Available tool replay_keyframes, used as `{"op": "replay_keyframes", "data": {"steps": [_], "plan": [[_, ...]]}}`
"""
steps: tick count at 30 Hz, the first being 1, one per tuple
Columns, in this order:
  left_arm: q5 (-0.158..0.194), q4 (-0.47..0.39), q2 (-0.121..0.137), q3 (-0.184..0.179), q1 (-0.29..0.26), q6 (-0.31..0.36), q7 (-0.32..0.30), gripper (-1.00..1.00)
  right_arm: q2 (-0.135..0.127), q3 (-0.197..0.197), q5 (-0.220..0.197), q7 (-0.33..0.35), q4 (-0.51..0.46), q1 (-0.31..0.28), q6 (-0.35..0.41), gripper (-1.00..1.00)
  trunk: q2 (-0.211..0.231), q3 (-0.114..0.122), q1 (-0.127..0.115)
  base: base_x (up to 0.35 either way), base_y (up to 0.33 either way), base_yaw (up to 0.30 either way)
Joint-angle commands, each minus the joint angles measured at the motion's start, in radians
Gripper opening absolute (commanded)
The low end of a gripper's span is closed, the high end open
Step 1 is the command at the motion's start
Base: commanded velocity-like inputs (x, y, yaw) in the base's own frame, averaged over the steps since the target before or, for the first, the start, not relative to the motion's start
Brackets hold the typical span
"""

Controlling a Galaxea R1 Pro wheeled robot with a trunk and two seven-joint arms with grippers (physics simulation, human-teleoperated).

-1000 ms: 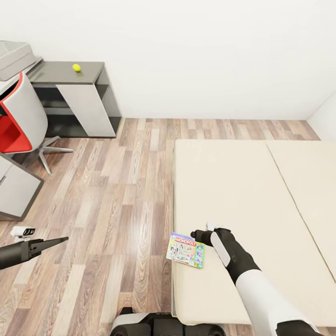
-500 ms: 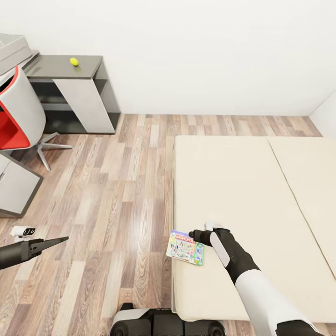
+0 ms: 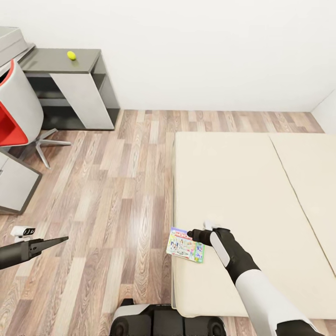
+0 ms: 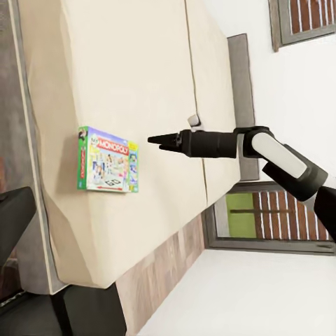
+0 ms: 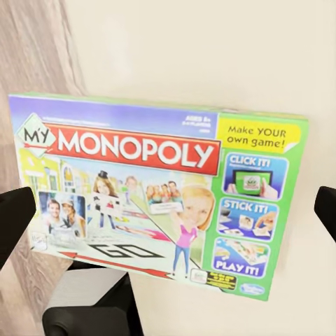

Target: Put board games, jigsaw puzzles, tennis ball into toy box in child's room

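The Monopoly board game (image 3: 185,245) lies flat at the left edge of the cream bed (image 3: 242,186), near its front corner. My right gripper (image 3: 192,234) hovers just beside the box's right end. It is open: in the right wrist view its fingers (image 5: 15,218) stand wide apart with the lid (image 5: 161,192) beyond them. The left wrist view has the box (image 4: 107,159) and the right gripper (image 4: 155,141) close together. My left gripper (image 3: 59,241) hangs over the wood floor, open and empty. The tennis ball (image 3: 71,55) rests on the table's low dark section (image 3: 51,63). The toy box (image 3: 9,39) shows at the top left corner.
A red and grey swivel chair (image 3: 16,112) stands by the table at the left. A white drawer unit (image 3: 14,184) juts in lower down. Wood-plank floor (image 3: 121,186) runs between the table and the bed. White walls close the far side.
The whole picture has shifted: table, ball and bed slid upward and left, so the camera moved. Both grippers stay almost still in view, while the Monopoly box slid slightly up with the bed.
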Motion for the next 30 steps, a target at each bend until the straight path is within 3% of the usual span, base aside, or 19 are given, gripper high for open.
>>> {"op": "replay_keyframes", "data": {"steps": [1, 30], "plan": [[0.000, 0.000, 0.000, 0.000, 0.000, 0.010, -0.004, 1.00, -0.001, 0.003, -0.010, -0.010, -0.002, -0.001, 0.003, 1.00, -0.002, -0.003, 0.000, 0.000, 0.000, 0.000], [0.000, 0.000, 0.001, 0.000, 0.000, 0.009, -0.004, 1.00, -0.004, 0.003, -0.010, -0.009, -0.010, -0.019, 0.005, 1.00, -0.002, -0.051, 0.000, 0.000, 0.000, 0.000]]}}
